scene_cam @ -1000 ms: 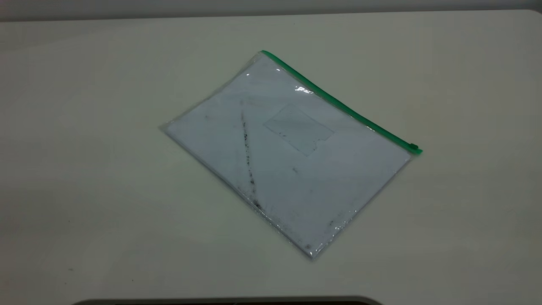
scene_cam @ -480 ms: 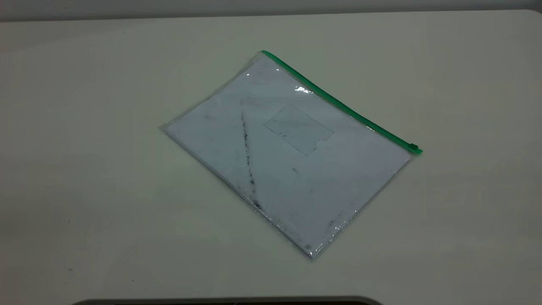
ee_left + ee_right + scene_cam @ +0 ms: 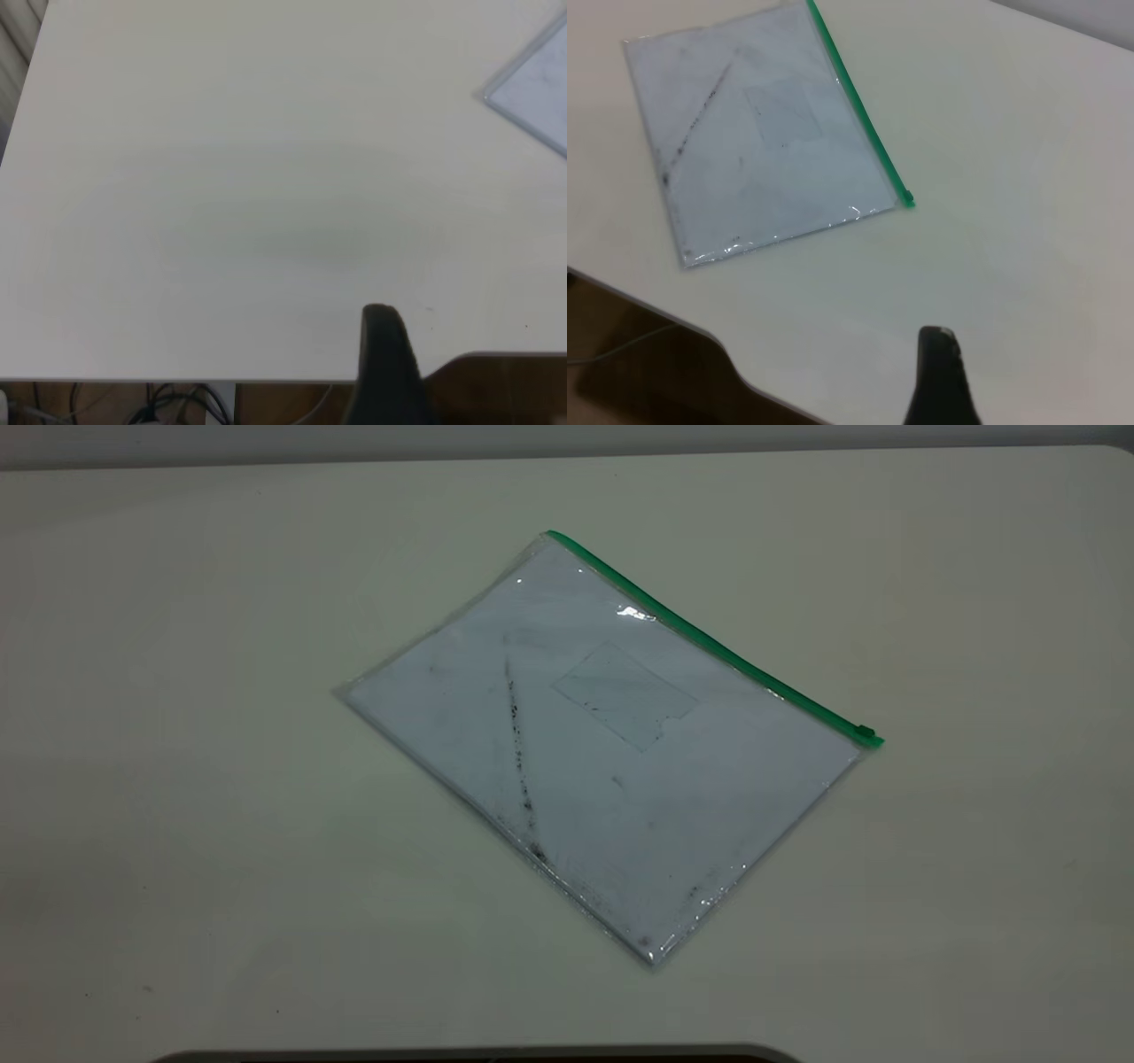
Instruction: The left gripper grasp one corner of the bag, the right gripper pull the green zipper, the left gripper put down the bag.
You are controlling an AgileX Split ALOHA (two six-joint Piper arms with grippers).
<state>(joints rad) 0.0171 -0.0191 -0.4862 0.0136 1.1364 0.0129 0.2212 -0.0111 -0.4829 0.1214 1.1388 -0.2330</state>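
One clear plastic zip bag [image 3: 611,753] with white paper inside is lying flat on the white table [image 3: 177,779], its green zipper [image 3: 709,642] along one long edge and the green slider [image 3: 865,734] at that edge's end. Both grippers are held well above the table, off the bag, the left gripper [image 3: 385,367] and right gripper [image 3: 939,376] each showing one dark finger, so whether they are spread or closed cannot be told. I judge the bag light, limp and slick, so a corner beside the zipper looks like the place to pinch.

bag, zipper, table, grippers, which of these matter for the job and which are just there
For the job:
bag, flat on the table
green zipper along its far edge
slider at the right end
left gripper
right gripper

Just there:
table
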